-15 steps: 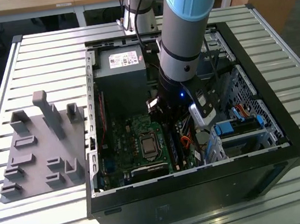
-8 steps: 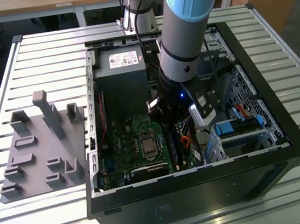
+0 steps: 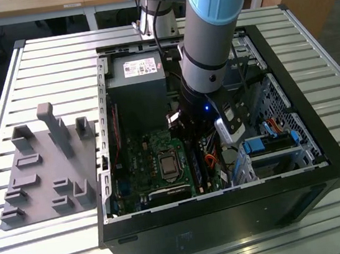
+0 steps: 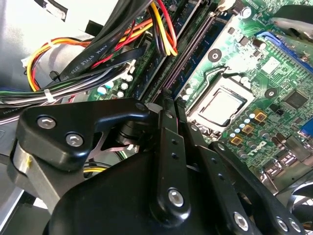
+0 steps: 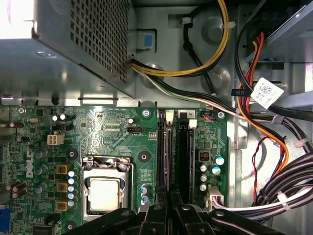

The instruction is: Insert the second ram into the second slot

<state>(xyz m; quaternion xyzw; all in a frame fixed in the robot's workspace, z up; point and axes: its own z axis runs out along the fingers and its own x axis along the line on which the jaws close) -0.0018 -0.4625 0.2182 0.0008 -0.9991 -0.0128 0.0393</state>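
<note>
My gripper (image 3: 192, 141) reaches down into the open computer case (image 3: 323, 150), over the memory slots beside the processor socket (image 5: 103, 192). In both wrist views its fingers (image 4: 167, 105) are pressed together, and a ram stick is held between them. The gripper (image 5: 169, 197) lines up with one long dark slot (image 5: 161, 152), which has a white latch at its far end. A parallel slot (image 5: 188, 152) lies right beside it. A thin blue ram stick (image 3: 195, 167) stands on edge in the board just below the gripper. I cannot tell whether this is the second ram.
Bundles of black, red, yellow and orange cables (image 4: 98, 54) hang close beside the slots. The grey power supply (image 3: 136, 84) fills the case's far end and blue drive-bay clips (image 3: 257, 147) sit at the exterior view's right. A grey fixture plate (image 3: 44, 175) lies outside the case.
</note>
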